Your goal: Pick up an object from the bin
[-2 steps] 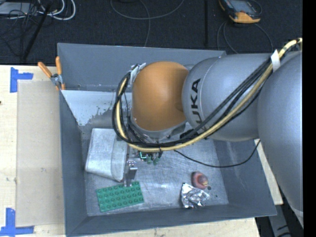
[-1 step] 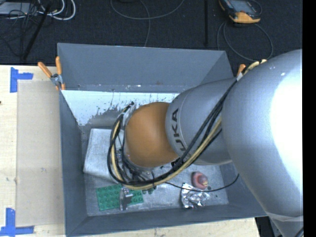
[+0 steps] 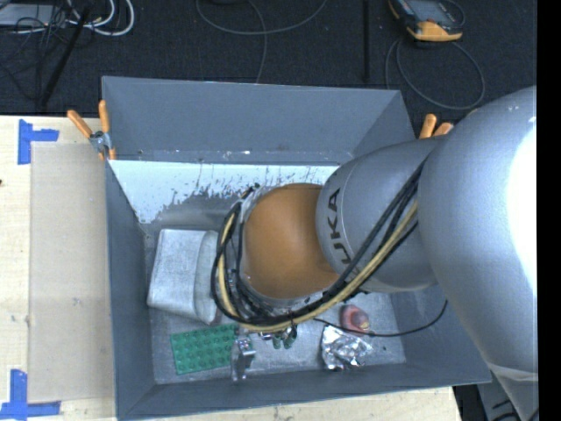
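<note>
Gripper [image 3: 241, 359] is seen low at the front of the bin [image 3: 127, 261], just beside the right edge of a green studded plate [image 3: 200, 350].
Its open or closed state cannot be told. A grey block [image 3: 180, 270] is noted behind the plate, with crumpled foil [image 3: 344, 351] to the right.

You've got 4 loose things on show in 1 bin [image 3: 130, 323], 1 of each kind. 1 pale grey block [image 3: 178, 270], left of centre; it may be 2 pcs side by side, can't tell. 1 green studded plate [image 3: 202, 350], bottom centre-left. 1 crumpled foil wad [image 3: 344, 351], bottom, right of centre. 1 small pink-red round thing [image 3: 355, 318] just above the foil, kind unclear. The arm [image 3: 473, 235] covers mid-bin, so your count = visible items only.
</note>
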